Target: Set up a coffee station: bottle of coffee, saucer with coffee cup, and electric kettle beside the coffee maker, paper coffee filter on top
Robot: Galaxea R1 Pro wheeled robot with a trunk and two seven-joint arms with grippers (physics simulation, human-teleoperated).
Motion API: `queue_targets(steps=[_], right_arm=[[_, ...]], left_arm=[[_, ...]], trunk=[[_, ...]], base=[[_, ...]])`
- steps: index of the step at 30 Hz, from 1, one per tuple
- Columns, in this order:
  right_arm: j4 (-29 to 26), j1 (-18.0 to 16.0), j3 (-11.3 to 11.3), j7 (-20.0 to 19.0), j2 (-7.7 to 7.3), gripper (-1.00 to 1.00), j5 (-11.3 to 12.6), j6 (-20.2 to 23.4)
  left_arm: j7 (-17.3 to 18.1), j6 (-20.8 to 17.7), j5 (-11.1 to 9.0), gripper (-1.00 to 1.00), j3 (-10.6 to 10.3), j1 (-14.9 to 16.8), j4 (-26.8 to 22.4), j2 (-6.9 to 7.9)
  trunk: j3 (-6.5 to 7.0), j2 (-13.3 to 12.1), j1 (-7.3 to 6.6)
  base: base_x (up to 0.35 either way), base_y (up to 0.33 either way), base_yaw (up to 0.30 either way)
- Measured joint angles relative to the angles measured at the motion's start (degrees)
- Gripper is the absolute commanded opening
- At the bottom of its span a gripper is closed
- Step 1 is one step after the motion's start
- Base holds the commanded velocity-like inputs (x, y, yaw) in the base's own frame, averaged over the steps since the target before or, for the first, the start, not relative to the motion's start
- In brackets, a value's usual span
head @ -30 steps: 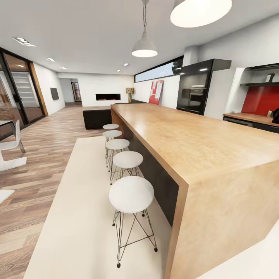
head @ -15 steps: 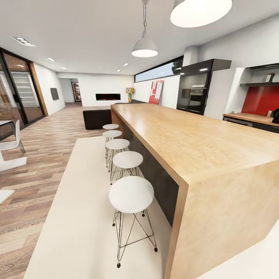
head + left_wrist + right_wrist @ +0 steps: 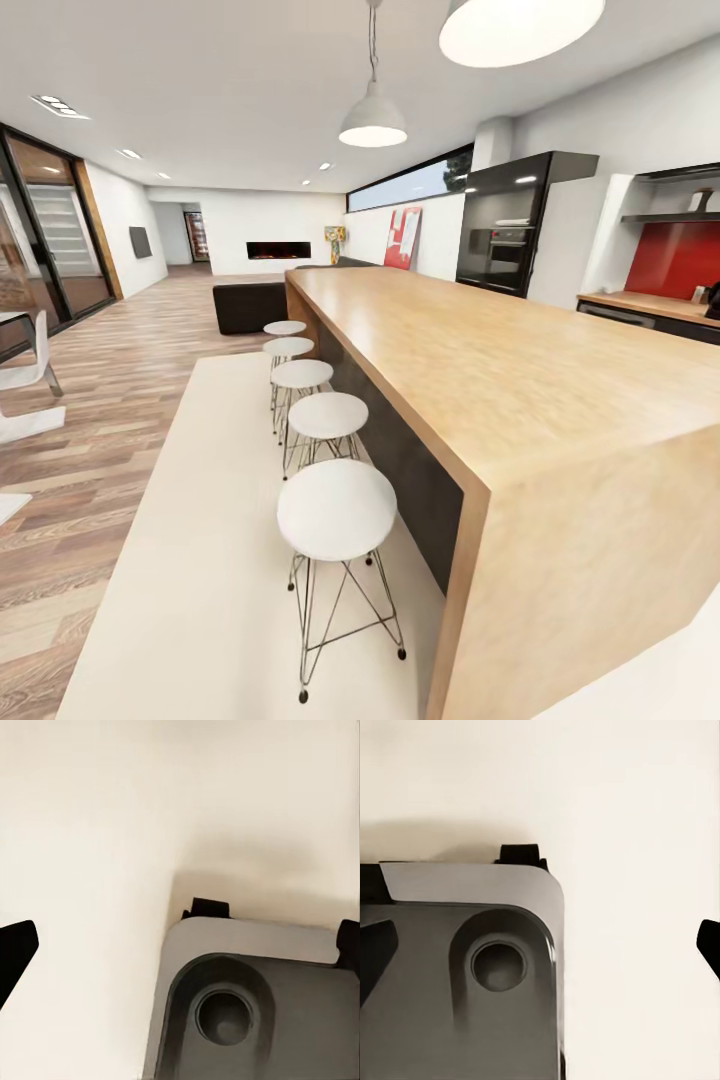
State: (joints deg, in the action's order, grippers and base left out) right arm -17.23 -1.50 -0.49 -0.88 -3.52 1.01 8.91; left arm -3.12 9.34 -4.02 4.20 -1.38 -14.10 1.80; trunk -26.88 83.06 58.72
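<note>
Kitchen countertop point(image 3: 640, 302): light wood worktop over dark cabinets, far right, below a red backsplash point(image 3: 675, 258). Wooden island bar point(image 3: 480, 370) with white stools point(image 3: 337, 508) in the foreground. Left gripper point(image 3: 180, 945) and right gripper point(image 3: 544, 945): fingertips spread wide, holding nothing.

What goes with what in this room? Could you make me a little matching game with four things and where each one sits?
Things:
1. round white stools
2. wooden island bar
3. black wall oven
4. pendant lamps

Places:
A. hanging from the ceiling
B. built into the tall dark unit by the far right wall
C. lined up in a row on the pale rug
D. stretching down the middle of the room, beside the stools

Pairs: 1-C, 2-D, 3-B, 4-A
</note>
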Motion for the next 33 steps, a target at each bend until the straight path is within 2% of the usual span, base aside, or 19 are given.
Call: queue_targets(steps=[3,7,10,12,17,20,22,26,28,29,33], right_arm=[[0.42,0.01,-0.04,-0.96,-0.41,1.0,0.13,-3.02],[2.5,0.02,-0.06,-1.22,-0.43,1.0,0.17,-7.78],[3.58,0.04,-0.06,-1.25,-0.37,1.0,0.18,-9.58],[4.02,0.04,-0.05,-1.26,-0.35,1.0,0.1,-10.47],[4.28,0.04,-0.04,-1.27,-0.34,1.0,-0.09,-12.01],[4.36,0.05,-0.17,-1.3,-0.08,1.0,0.16,-16.57],[4.47,0.05,-1.48,-1.86,-0.25,1.0,1.56,-17.44],[4.54,0.06,-2.38,-2.09,-0.52,1.0,2.17,-17.51],[4.57,0.06,-5.45,-2.34,-0.37,1.0,2.24,-17.56],[4.58,0.06,-5.99,-2.44,-0.44,1.0,2.24,-17.57],[4.58,0.06,-5.98,-2.69,-0.2,1.0,2.17,-17.87]], left_arm=[[0.35,0.99,0.91,1.0,0.05,0.0,-0.81,1.24],[0.52,1.51,1.06,1.0,0.28,0.0,-0.92,1.97],[0.53,2.65,0.99,1.0,0.54,0.0,-0.81,2.19],[0.37,5.3,0.79,1.0,0.69,0.0,-0.19,2.27],[0.28,7.23,0.72,1.0,0.71,0.0,1.86,2.51],[0.24,7.92,1.35,1.0,0.46,0.0,4.07,2.34],[0.27,8.47,1.4,1.0,0.42,0.01,4.55,2.36],[0.26,9.51,1.41,1.0,0.33,0.02,4.69,2.32],[0.26,11.97,1.38,1.0,0.25,0.02,4.71,2.26],[0.29,12.56,1.28,1.0,0.26,0.02,4.71,2.26],[0.3,12.79,1.43,1.0,0.1,0.02,4.71,2.27]], trunk=[[0.0,0.0,0.01],[0.35,-0.79,-0.42],[0.89,-1.99,-1.08],[1.25,-2.8,-1.52],[2.15,-4.8,-2.62],[2.67,-6.01,-3.28],[3.0,-6.81,-3.71],[3.72,-8.41,-4.59],[4.08,-9.22,-5.03],[4.25,-9.62,-5.25],[4.92,-11.22,-6.13]], base=[[0.039,-0.005,0.0],[0.012,-0.002,0.0],[0.004,0.0,0.0],[0.001,0.0,0.0],[0.0,0.0,0.0],[0.0,0.0,-0.054],[0.0,0.0,-0.265],[0.0,0.0,-0.29],[0.0,0.0,-0.299],[0.0,0.0,-0.3],[0.0,0.0,-0.3]])
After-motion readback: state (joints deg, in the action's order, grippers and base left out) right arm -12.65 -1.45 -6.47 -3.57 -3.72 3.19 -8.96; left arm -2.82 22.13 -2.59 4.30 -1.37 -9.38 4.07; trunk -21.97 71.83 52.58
